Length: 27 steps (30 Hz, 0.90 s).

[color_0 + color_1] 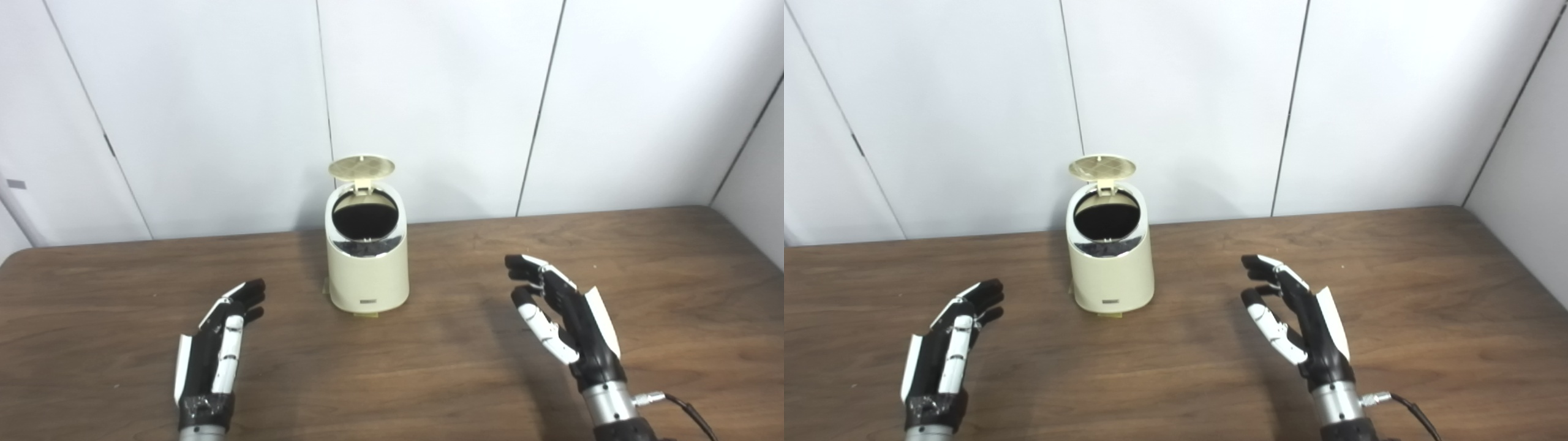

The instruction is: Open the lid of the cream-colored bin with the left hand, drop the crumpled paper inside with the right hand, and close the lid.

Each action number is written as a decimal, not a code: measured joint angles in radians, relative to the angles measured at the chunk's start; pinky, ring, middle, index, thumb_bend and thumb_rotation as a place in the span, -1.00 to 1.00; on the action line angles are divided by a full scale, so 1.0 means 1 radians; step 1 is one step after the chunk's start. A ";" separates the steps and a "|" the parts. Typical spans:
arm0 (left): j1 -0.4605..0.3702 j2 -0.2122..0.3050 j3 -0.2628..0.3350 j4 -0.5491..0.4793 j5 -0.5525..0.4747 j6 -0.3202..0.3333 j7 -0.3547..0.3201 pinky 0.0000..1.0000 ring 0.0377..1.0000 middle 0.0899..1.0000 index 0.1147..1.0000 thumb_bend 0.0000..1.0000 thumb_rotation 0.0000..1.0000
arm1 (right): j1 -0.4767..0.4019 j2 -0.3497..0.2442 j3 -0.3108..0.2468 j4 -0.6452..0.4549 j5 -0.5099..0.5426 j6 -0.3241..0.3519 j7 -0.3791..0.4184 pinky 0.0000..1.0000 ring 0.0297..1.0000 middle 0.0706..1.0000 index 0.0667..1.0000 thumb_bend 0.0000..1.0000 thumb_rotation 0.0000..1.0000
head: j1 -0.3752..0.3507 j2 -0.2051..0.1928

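- The table (392, 380) is a broad slab of dark brown wood grain, smooth and matte, set against a wall of plain white panels (202, 92) split by thin dark seams.
- The cream-colored bin (367, 269) stands upright near the table's back edge, between the two hands and well beyond them. It is a rounded, glossy plastic cylinder with a slanted top opening; the inside looks dark, and its contents cannot be made out.
- The right hand (566, 315) hovers to the bin's right, fingers spread and slightly curled, holding nothing.
- The left hand (220, 343) hovers to the bin's left, fingers extended and apart, empty.
- The lid (361, 166), a round ribbed disc, stands tipped up at the rear hinge.
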 measured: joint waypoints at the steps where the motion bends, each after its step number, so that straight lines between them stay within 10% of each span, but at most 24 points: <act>1: -0.014 0.010 0.005 -0.007 0.024 0.005 0.004 0.34 0.45 0.43 0.40 -0.45 0.59 | 0.004 0.000 0.000 0.002 -0.003 -0.004 0.000 0.35 0.50 0.52 0.50 -0.50 0.60 | 0.005 -0.003; 11: -0.339 0.220 -0.044 -0.126 0.266 0.294 -0.105 0.23 0.37 0.34 0.32 0.38 0.52 | 0.017 0.001 0.001 0.037 -0.017 -0.033 0.001 0.37 0.52 0.53 0.51 -0.29 0.88 | 0.035 -0.002; 15: -0.444 0.248 -0.094 -0.163 0.322 0.431 -0.180 0.24 0.44 0.41 0.38 0.50 0.43 | 0.018 0.001 0.000 0.047 -0.022 -0.048 0.000 0.34 0.51 0.53 0.50 -0.19 0.89 | 0.046 0.000; 27: -0.647 0.259 -0.210 -0.151 0.422 0.549 -0.290 0.22 0.45 0.46 0.43 0.76 0.33 | -0.006 0.000 -0.007 0.082 -0.023 -0.104 -0.003 0.36 0.53 0.54 0.50 -0.17 1.00 | 0.052 -0.011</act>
